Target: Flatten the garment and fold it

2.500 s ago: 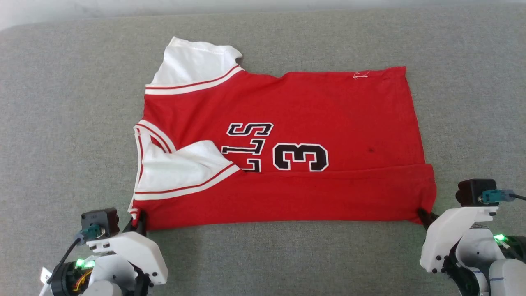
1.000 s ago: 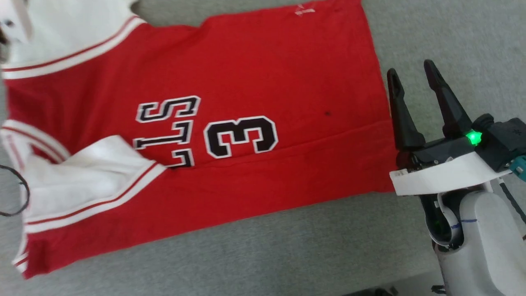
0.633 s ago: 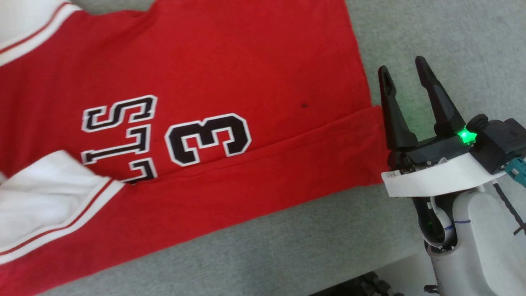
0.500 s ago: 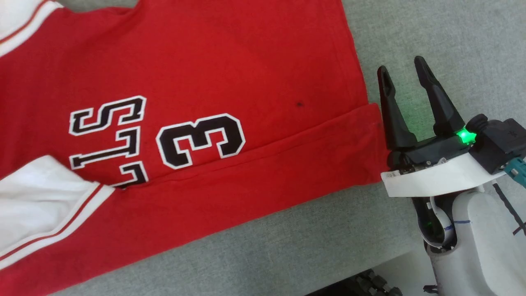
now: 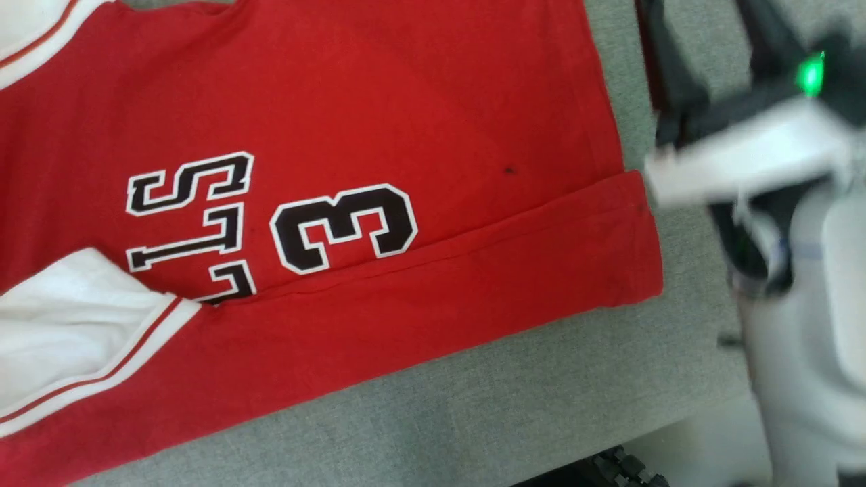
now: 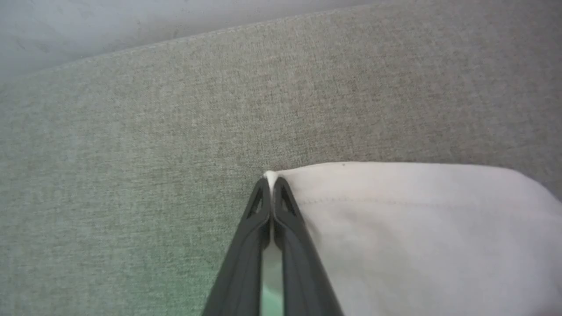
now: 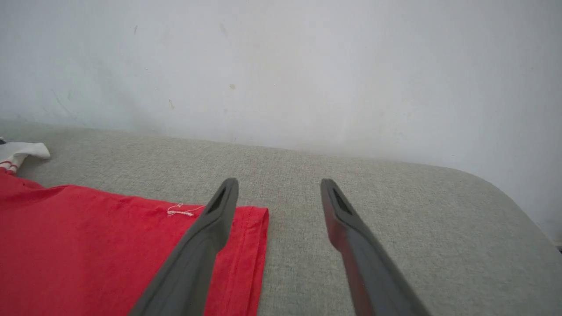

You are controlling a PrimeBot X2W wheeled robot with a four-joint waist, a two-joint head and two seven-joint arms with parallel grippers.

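The garment (image 5: 379, 101), a red jersey shirt with black white-outlined letters and a "3", lies flat on the grey padded table, its near edge folded over in a band. A white sleeve (image 5: 61, 318) with red stripe trim lies on it at the lower left. My left gripper (image 6: 271, 181) is shut on the corner of a white sleeve (image 6: 395, 228) that rests on the table. My right gripper (image 5: 710, 40), blurred, is beside the garment's right edge. Its fingers stand open above the table, with the left finger (image 7: 215, 219) over the garment's far right corner (image 7: 257, 215).
The grey table (image 5: 514, 406) runs past the garment on the near and right sides. Its front edge, with a dark object (image 5: 622, 467) below it, shows at the lower right. A pale wall (image 7: 281, 66) stands behind the table, whose rounded corner (image 7: 505, 193) lies to the right.
My right gripper has moved forward along the garment's right edge, still open. My left gripper has shut on the white sleeve's corner. The head camera has shifted slightly.
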